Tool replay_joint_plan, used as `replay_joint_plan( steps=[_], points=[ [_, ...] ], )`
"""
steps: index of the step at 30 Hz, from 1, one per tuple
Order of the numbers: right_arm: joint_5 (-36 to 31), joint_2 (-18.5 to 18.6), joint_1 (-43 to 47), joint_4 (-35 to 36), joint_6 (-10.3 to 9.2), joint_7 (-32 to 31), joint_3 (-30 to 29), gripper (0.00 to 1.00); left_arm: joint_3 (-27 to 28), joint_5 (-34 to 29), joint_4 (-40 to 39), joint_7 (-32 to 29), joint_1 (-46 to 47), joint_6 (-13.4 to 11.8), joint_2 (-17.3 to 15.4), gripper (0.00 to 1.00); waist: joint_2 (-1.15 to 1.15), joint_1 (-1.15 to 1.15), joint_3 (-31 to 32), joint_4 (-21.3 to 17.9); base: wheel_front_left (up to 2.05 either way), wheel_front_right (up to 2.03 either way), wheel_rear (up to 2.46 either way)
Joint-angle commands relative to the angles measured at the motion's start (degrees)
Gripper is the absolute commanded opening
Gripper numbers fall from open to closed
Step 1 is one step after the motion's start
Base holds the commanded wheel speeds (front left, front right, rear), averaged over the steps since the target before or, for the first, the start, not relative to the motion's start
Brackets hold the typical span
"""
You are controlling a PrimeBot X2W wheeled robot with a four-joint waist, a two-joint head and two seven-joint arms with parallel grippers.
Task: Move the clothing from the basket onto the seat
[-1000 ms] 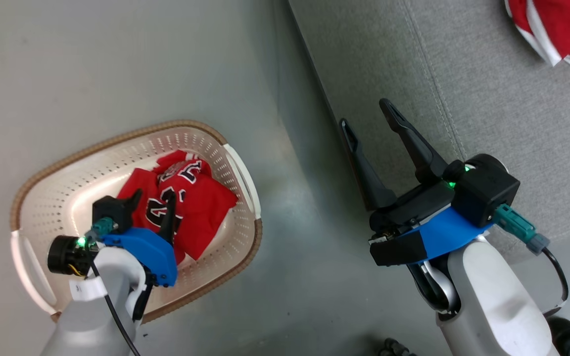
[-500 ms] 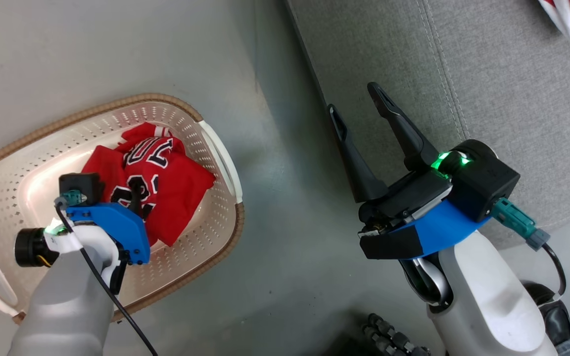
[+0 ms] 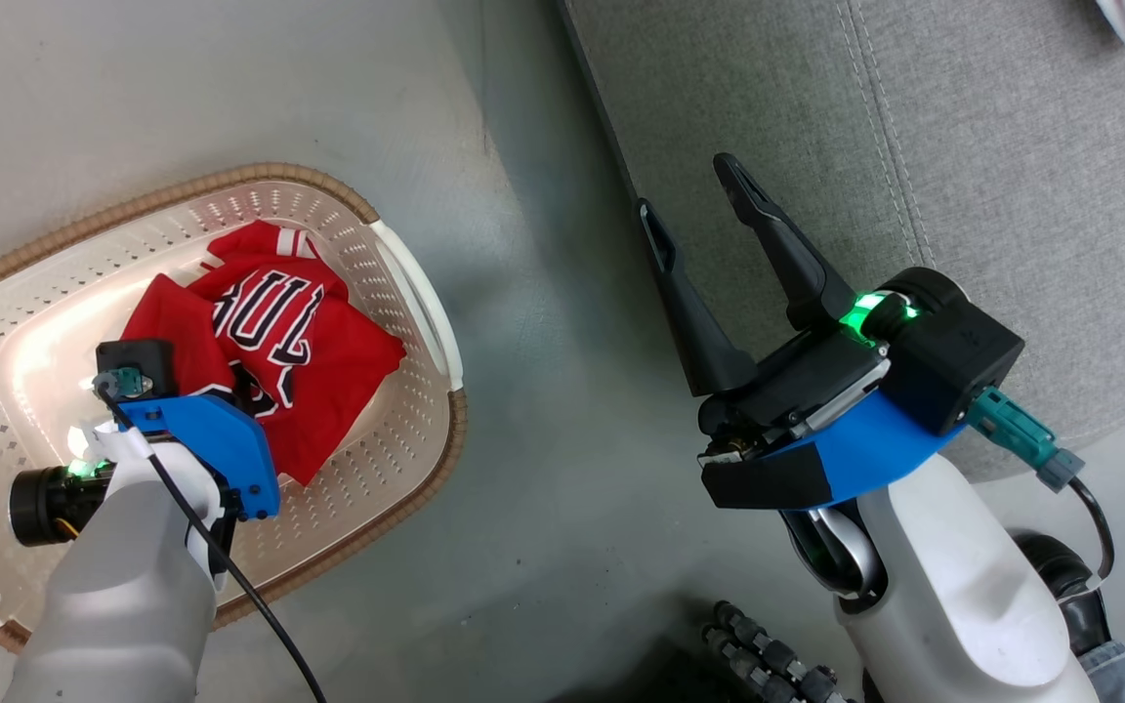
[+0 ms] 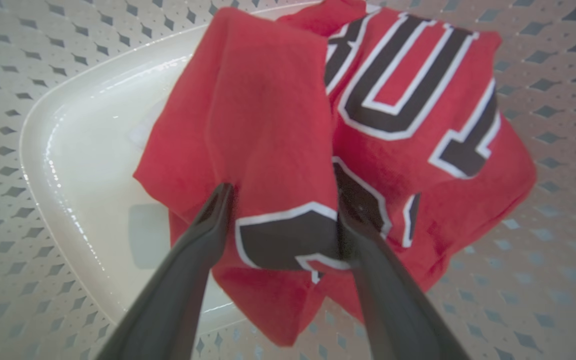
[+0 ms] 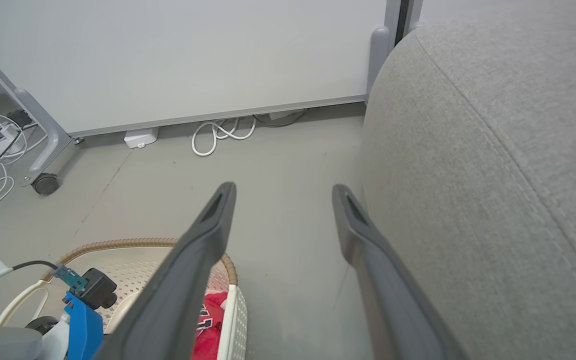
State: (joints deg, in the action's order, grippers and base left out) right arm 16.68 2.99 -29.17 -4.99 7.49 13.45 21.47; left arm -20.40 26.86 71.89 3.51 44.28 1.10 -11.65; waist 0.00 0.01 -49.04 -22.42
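Overhead, your basket (image 3: 230,186) sat at eight o'clock with a red jersey (image 3: 328,361) inside; the right gripper (image 3: 685,186) hung spread and empty at three o'clock, beside the seat (image 3: 1012,195). Left wrist: your left gripper (image 4: 285,200) stood spread, fingertips pressing a fold of the red jersey. Right wrist: basket at seven o'clock, seat at three.

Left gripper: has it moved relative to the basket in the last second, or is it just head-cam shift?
Yes. Judged against the basket rim, the left gripper has tipped down, deeper inside. It is open and now straddles a fold of the jersey.
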Motion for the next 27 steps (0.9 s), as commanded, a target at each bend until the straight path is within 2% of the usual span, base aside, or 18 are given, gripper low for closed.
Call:
replay_joint_plan(
  steps=[1, 5, 6, 7, 8, 27],
  points=[
    [0.09, -0.18, -1.04, -0.17, 0.01, 0.39, 0.03, 1.0, 0.11, 0.26, 0.09, -0.21, 0.9, -0.14, -0.23, 1.0, 0.0, -0.01, -0.05, 0.0, 0.0, 0.0, 0.0],
    [0.19, -0.19, -1.31, -0.38, 0.01, 0.56, 0.13, 1.0, 0.05, 0.68, 0.43, -0.89, 0.95, 0.23, -0.34, 0.98, 0.0, -0.01, -0.21, 0.06, 0.0, 0.0, 0.0],
    [0.25, -0.19, -1.38, -0.43, 0.01, 0.6, 0.17, 1.0, -0.13, 0.65, 0.45, -0.86, 1.05, 0.3, -0.42, 0.5, 0.0, -0.01, -0.23, 0.07, 0.0, 0.0, 0.0],
    [0.3, -0.19, -1.41, -0.47, 0.01, 0.64, 0.2, 1.0, -0.35, 0.42, 0.41, -0.38, 1.17, 0.41, -0.53, 0.33, 0.0, -0.01, -0.26, 0.1, 0.0, 0.0, 0.0],
    [0.34, -0.19, -1.4, -0.52, 0.01, 0.65, 0.23, 1.0, -0.53, 0.27, 0.41, -0.09, 1.21, 0.46, -0.59, 0.0, 0.0, -0.01, -0.27, 0.14, 0.0, 0.0, 0.0],
    [-0.55, -0.18, -2.1, -1.91, 0.01, 0.49, -0.05, 1.0, -1.75, 1.56, 1.12, 0.61, 1.01, 2.79, -0.06, 0.0, 0.0, -0.01, 1.96, 1.24, 0.0, 0.0, 0.0]
  ],
)
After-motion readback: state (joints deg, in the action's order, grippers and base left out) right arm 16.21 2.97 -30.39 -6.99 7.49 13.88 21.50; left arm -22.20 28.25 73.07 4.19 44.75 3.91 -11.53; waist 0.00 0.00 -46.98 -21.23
